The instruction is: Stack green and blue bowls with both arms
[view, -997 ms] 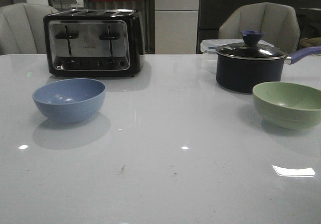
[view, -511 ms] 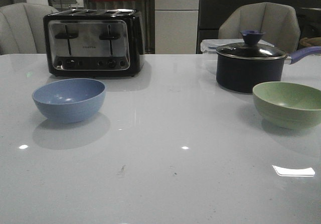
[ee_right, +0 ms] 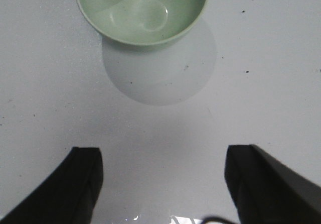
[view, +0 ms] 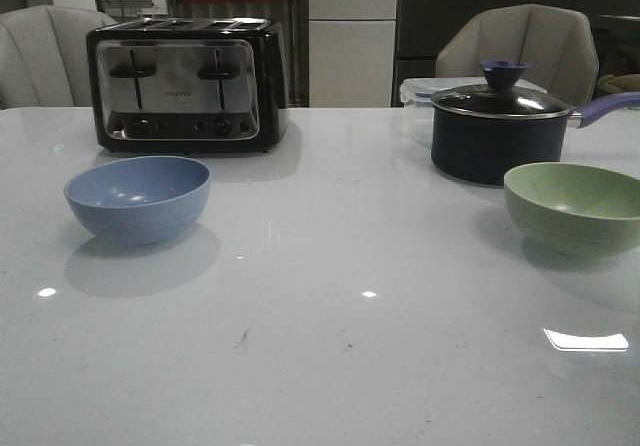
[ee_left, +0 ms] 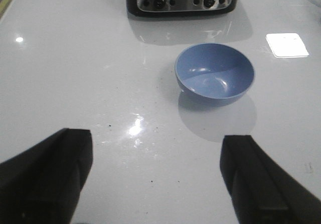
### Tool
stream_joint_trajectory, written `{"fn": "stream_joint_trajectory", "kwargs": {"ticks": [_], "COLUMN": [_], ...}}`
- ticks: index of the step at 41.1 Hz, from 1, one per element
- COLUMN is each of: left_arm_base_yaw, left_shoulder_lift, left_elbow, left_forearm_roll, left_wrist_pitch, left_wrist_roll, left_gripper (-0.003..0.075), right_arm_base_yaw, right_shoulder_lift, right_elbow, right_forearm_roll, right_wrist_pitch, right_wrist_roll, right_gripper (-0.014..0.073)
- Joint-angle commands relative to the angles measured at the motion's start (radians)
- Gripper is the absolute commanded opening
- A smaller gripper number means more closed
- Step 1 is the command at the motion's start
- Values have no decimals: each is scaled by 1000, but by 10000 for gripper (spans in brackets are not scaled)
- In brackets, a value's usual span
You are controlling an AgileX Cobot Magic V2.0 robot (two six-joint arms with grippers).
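blue bowl [view: 138,198] and green bowl [view: 574,207] well apart, wrist views alone show both tools spread

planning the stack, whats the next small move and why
Probably ease the right gripper forward to the green bowl: its jaws are open and empty, the bowl sits just ahead, and the blue bowl is far across the table, untouched.

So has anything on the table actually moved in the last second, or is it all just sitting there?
Nothing visibly changed. In the front view the blue bowl, the green bowl, the toaster and the lidded saucepan sit exactly where they were. Neither bowl is held: the left gripper and right gripper are both open, short of their bowls.
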Motion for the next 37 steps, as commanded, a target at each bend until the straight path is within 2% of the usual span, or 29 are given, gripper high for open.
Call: {"fn": "stream_joint_trajectory", "kwargs": {"ticks": [1,9,20,29,37], "left_arm_base_yaw": [-54,-180,-279,-283,-283], "left_shoulder_lift": [8,8,8,8,8], "left_elbow": [-4,14,14,14,14], "left_forearm_roll": [-20,-20,-18,-18,-18], "left_wrist_pitch": [-91,-130,-171,-171,-171], "left_wrist_roll": [1,49,51,51,51], "left_gripper": [580,580,580,580,580], "right_arm_base_yaw": [-43,-157,-221,-222,-221], "right_shoulder_lift": [60,229,505,730,869], "right_elbow": [-81,-214,-446,-642,-755], "right_forearm_roll": [-7,44,317,324,324], "right_wrist_pitch": [-65,-3,86,158,195], "right_wrist_roll": [23,2,-263,-273,-284], "right_gripper": [612,612,612,612,612]}}
